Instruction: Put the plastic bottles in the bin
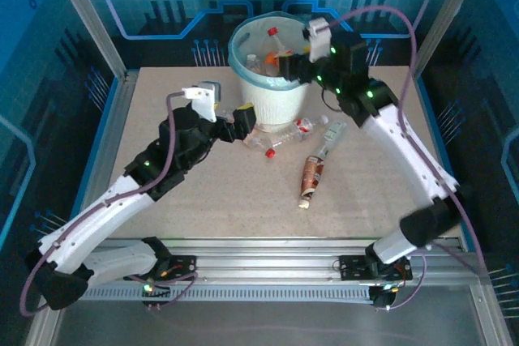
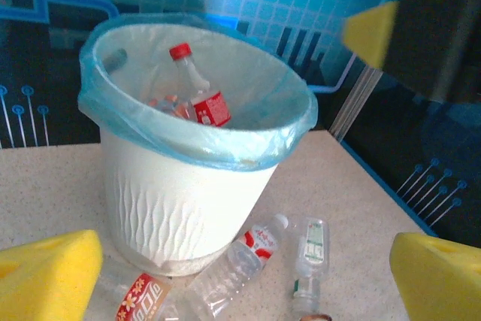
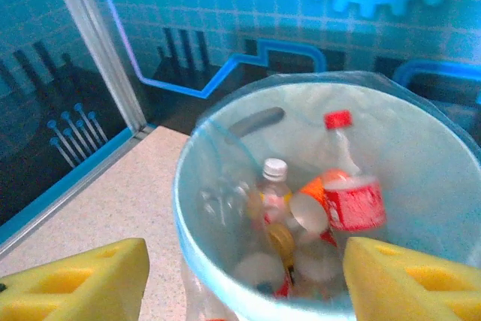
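The bin (image 1: 276, 103), white and ribbed with a light-blue bag, stands at the back middle of the table. Several plastic bottles (image 3: 349, 197) lie inside it, one with a red cap and red label. My right gripper (image 1: 302, 58) hangs open over the bin's rim (image 3: 184, 208), nothing between its yellow pads (image 3: 83, 280). My left gripper (image 1: 243, 123) is open and high beside the bin's front left wall (image 2: 180, 201). On the table below it lie a clear bottle (image 2: 240, 261), a green-labelled one (image 2: 310, 249) and a red flowered-label one (image 2: 139, 298).
A brown-labelled bottle (image 1: 310, 177) lies on the table right of centre, nearer the front. Metal posts and blue walls enclose the table at its back and sides. The right gripper's yellow pad (image 2: 372, 31) shows above the bin in the left wrist view.
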